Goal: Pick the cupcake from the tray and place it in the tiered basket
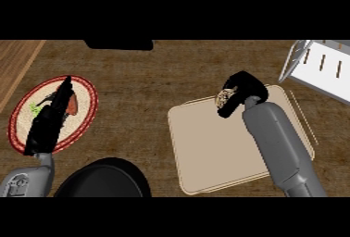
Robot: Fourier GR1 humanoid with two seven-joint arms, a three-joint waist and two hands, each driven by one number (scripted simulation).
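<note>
Holds small brown speckled cupcake [224,98] in curled black right hand [246,85] over far edge of flat beige tray [212,152], near white tiered basket [321,65]; straight-fingered black left hand [46,122] above round red-rimmed plate [89,99]

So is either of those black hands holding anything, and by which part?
The right hand is curled round the cupcake, apparently by its sides, over the tray. The left hand, open, holds nothing.

open counter [150,85] between plate [83,102], tray [212,148]
</note>
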